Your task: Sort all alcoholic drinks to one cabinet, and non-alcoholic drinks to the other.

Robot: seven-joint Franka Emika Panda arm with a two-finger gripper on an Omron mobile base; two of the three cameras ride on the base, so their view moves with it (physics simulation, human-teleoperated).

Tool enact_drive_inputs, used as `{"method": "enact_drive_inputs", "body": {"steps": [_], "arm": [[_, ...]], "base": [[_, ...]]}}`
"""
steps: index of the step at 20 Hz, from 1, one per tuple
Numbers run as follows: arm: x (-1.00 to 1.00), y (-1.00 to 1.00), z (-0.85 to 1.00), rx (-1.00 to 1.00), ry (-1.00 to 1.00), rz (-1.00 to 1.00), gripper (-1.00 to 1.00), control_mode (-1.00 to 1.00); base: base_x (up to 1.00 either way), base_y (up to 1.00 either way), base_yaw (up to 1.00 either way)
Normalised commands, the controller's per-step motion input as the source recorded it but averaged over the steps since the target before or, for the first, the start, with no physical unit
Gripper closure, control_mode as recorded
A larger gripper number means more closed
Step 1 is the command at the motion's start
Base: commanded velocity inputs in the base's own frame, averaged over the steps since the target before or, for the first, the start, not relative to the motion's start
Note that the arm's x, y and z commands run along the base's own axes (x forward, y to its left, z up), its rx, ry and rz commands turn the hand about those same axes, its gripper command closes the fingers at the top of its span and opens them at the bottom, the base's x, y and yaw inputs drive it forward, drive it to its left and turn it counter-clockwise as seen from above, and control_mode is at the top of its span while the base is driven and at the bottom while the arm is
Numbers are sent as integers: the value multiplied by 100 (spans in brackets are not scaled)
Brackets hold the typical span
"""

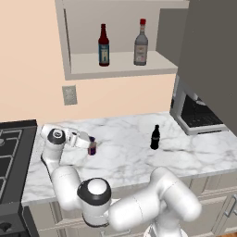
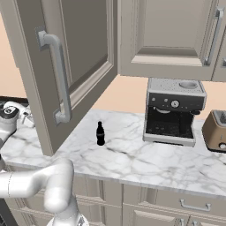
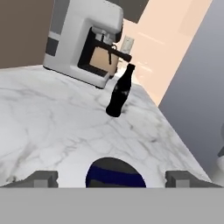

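Observation:
Two alcoholic drinks stand on the shelf of the open wall cabinet (image 1: 121,65): a dark brown-red bottle (image 1: 103,45) with a blue label and a clear bottle (image 1: 140,42) with a red cap. On the marble counter a black cola bottle (image 1: 155,137) (image 2: 100,133) (image 3: 120,92) stands upright. Left of it is a short purple container (image 1: 92,149) with a blue top (image 3: 114,174). My gripper (image 1: 89,141) (image 3: 111,178) is low over the counter and open. One fingertip is on each side of the container, with gaps between them and it.
A coffee machine (image 1: 196,111) (image 2: 174,110) (image 3: 83,41) stands at the back right of the counter, with a toaster (image 2: 216,130) beyond it. The cabinet's dark grey door (image 1: 206,51) hangs open; a door with a long bar handle (image 2: 57,75) juts out. A stove (image 1: 14,152) borders the counter's left.

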Motion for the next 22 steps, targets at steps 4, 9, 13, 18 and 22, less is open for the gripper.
{"method": "enact_drive_inputs", "body": {"steps": [4, 9, 13, 18, 22], "arm": [[-9, 0, 0, -1, 0, 0, 100, -100], [-43, 0, 30, 0, -1, 0, 100, -100], [-62, -4, 97, 6, -3, 4, 100, -100], [-45, -8, 99, 10, 0, 9, 100, -100], [-66, -35, 66, 1, 0, 16, 100, -100]], "base": [[0, 0, 0], [0, 0, 0], [0, 0, 0], [0, 0, 0], [0, 0, 0]]}}
